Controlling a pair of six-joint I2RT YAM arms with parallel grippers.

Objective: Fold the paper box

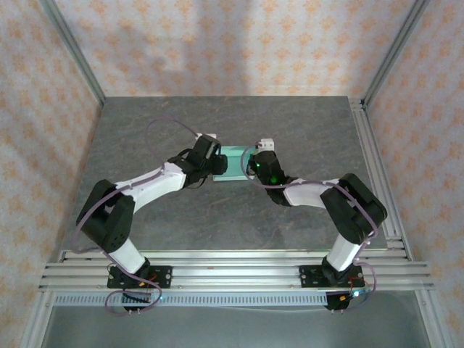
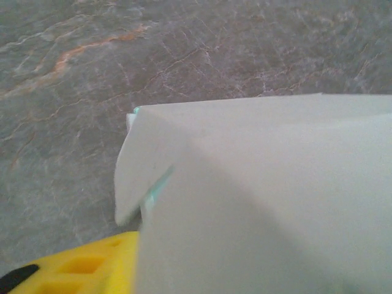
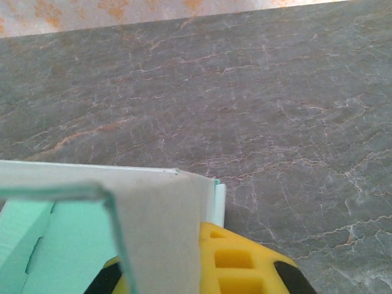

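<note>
**Overhead and wrist views of the folding stage.** The paper box (image 1: 233,162), of pale mint-green thin card with panels raised, is shown near the centre of the dark grey marbled table (image 1: 232,123). It lies well apart from all four edges and is set between the two grippers.

The left gripper (image 1: 215,165) is placed against the left side of the box. In the left wrist view the left yellow finger (image 2: 86,269) is seen at the lower left, just beside a pale card panel whose folded corner tab stands over the table surface. The left jaws are apart, though they are partly hidden by the card.

The right gripper (image 1: 253,165) is placed at the right side of the box with its jaws closed. In the right wrist view a pale card wall is seen running down in front of the right yellow finger (image 3: 239,263). The wall appears to be pinched there, although the contact itself is covered. The mint-green inner face of the box is visible to the left of that wall.

Both arms are bent inward from their bases on the aluminium rails (image 1: 232,264) at the near edge of the table
</note>
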